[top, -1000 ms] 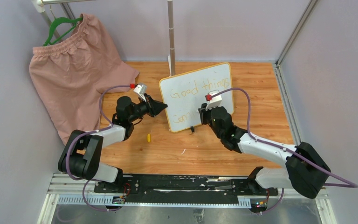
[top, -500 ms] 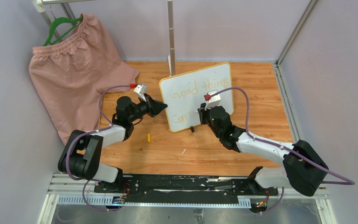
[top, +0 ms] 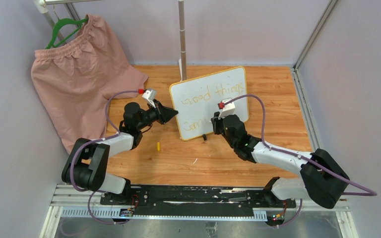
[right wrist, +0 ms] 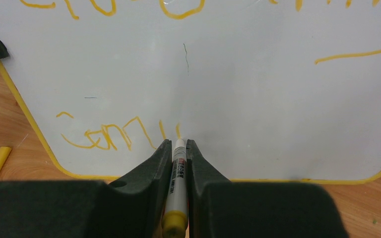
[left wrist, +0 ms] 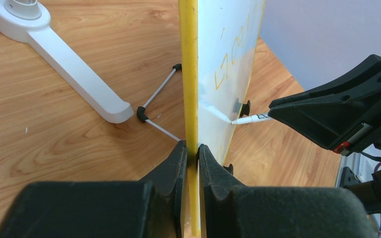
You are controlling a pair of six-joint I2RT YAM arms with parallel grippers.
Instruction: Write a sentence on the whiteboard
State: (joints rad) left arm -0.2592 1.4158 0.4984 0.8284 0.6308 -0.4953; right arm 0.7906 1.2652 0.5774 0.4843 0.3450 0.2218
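The whiteboard (top: 213, 94) with its yellow frame stands upright on the wooden table, on small black feet. My left gripper (left wrist: 193, 148) is shut on the board's left yellow edge (left wrist: 189, 74). My right gripper (right wrist: 178, 145) is shut on a white marker (right wrist: 177, 173) with a yellow end; its tip touches the board low down. The sentence (top: 206, 94) shows in yellow: "Good things" on top, with "Com" and two short strokes (right wrist: 109, 136) below. In the left wrist view the marker tip (left wrist: 238, 120) meets the board face.
A yellow marker cap (top: 158, 146) lies on the table near the left arm. A pink garment (top: 79, 79) hangs on a green hanger at the back left. A white stand pole (top: 182, 34) rises behind the board, its foot (left wrist: 69, 59) on the table.
The right arm has hardly moved. The left arm and the board have not moved.
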